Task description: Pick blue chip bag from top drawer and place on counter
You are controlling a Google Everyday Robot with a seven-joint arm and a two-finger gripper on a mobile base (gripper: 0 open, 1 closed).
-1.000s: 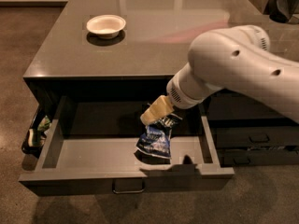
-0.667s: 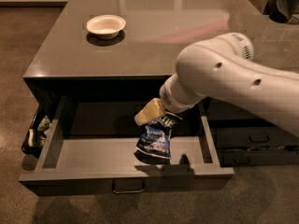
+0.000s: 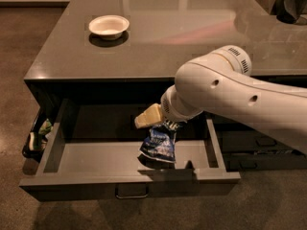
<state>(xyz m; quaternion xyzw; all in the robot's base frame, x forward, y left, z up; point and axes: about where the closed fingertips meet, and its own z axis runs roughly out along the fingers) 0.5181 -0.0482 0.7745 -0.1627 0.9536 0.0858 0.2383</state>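
Presently, my gripper (image 3: 159, 121) sits inside the open top drawer (image 3: 96, 157), fingers open just above the blue chip bag (image 3: 158, 146), which stands on the drawer floor below the counter (image 3: 158, 42).

Clearance around top drawer (image 3: 129, 177) and counter (image 3: 192, 37)
Drawer stood open; left half of its floor was bare and reachable from above, rear part lay in shadow under counter edge. Gripper (image 3: 149, 116) hung over right half, just above blue chip bag (image 3: 158, 146); white arm (image 3: 240, 95) crossed right wall and blocked that side. On counter, white bowl (image 3: 109, 26) sat far left, with a wide bare stretch to its right. Green packaging (image 3: 39, 134) sat outside left wall
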